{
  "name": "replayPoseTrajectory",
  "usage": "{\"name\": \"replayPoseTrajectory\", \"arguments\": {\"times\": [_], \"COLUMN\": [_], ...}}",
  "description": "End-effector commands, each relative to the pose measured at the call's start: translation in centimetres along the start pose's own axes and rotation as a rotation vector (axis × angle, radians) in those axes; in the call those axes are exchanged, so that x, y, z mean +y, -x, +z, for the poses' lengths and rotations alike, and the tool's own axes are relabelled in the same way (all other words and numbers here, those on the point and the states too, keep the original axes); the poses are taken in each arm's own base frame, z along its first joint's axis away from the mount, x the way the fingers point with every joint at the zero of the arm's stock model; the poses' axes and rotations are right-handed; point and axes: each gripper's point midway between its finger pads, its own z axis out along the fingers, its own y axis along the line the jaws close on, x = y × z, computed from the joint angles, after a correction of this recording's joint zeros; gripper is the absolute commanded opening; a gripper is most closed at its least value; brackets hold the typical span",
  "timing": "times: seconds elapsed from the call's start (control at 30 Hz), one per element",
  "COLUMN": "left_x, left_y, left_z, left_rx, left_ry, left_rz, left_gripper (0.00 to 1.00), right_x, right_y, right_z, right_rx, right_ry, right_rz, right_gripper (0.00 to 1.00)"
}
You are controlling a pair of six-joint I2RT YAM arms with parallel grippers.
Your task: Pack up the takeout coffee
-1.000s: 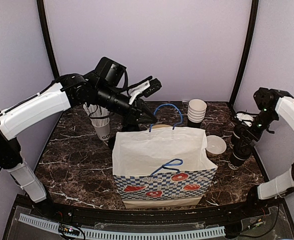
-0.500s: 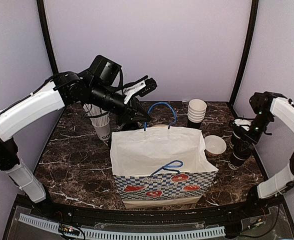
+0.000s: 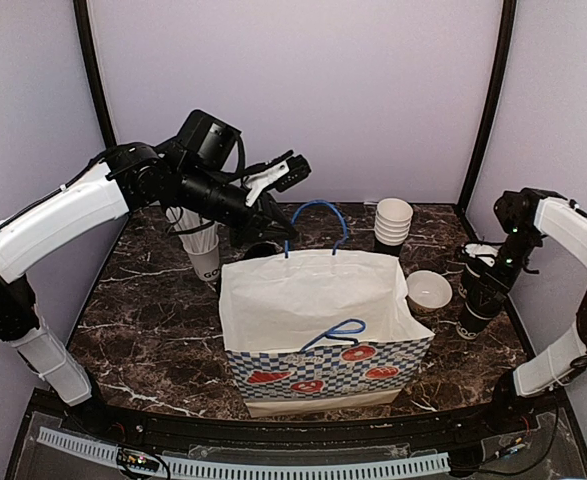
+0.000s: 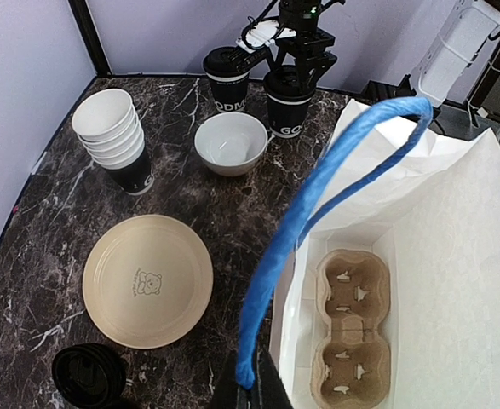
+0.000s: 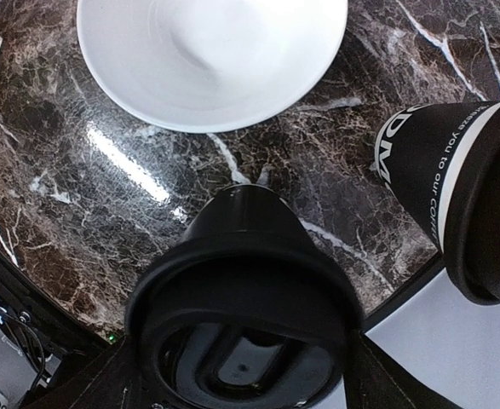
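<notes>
Right gripper (image 3: 478,293), frame right, closing on lidded cup (image 5: 241,290). Left gripper (image 4: 250,394) pinching blue handle (image 4: 318,204) of bag (image 3: 313,300). Risk: handle slips, mouth sags, cup catches rim.

Two lidded cups (image 4: 226,81), one bag (image 3: 313,300), one bowl (image 4: 231,143), one plate (image 4: 147,279).

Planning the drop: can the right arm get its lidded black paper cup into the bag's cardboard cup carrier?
Probably yes: left gripper holds the blue handle, white paper bag gapes open, brown cardboard carrier slots empty.

Tan plate (image 4: 147,279) and white bowl (image 4: 231,142) on dark marble table (image 4: 224,213).
</notes>
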Motion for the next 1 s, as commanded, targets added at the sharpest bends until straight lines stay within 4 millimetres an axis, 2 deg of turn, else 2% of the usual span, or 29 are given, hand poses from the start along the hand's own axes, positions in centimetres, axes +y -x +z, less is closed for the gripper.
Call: {"name": "replayPoseTrajectory", "arguments": {"times": [0.0,0.1,0.2,0.3,0.43,0.5,0.57,0.8,0.97], "left_x": [0.5,0.8,1.1,1.3,1.8,1.6,1.6,1.3,1.3], "left_y": [0.1,0.0,-0.1,0.1,0.3,0.2,0.1,1.3,1.5], "left_z": [-1.5,-1.4,-1.5,-1.9,-2.8,-3.1,-3.2,-3.7,-3.7], "left_rx": [-0.001,0.001,0.003,0.005,0.011,0.02,0.023,0.005,0.004], "left_ry": [0.04,0.052,0.059,0.068,0.099,0.095,0.091,0.077,0.067], "left_rz": [0.02,0.019,0.025,0.036,0.056,0.067,0.07,0.08,0.071], "left_gripper": [0.0,0.01,0.01,0.01,0.01,0.01,0.01,0.01,0.01], "right_x": [0.2,0.3,0.4,0.7,3.3,5.1,6.0,6.8,7.1], "right_y": [-0.4,-0.6,-0.5,-0.1,1.0,2.4,3.4,6.2,8.8], "right_z": [0.9,1.0,0.7,-0.5,-3.3,-5.1,-7.0,-11.3,-16.0], "right_rx": [0.023,0.024,0.015,-0.008,-0.077,-0.142,-0.221,-0.398,-0.547], "right_ry": [0.006,0.005,0.002,0.0,0.037,0.054,0.037,0.037,0.012], "right_rz": [0.006,0.005,0.007,0.006,-0.035,-0.078,-0.105,-0.157,-0.196], "right_gripper": [0.81,0.83,0.75,0.7,0.68,0.67,0.67,0.64,0.63]}}
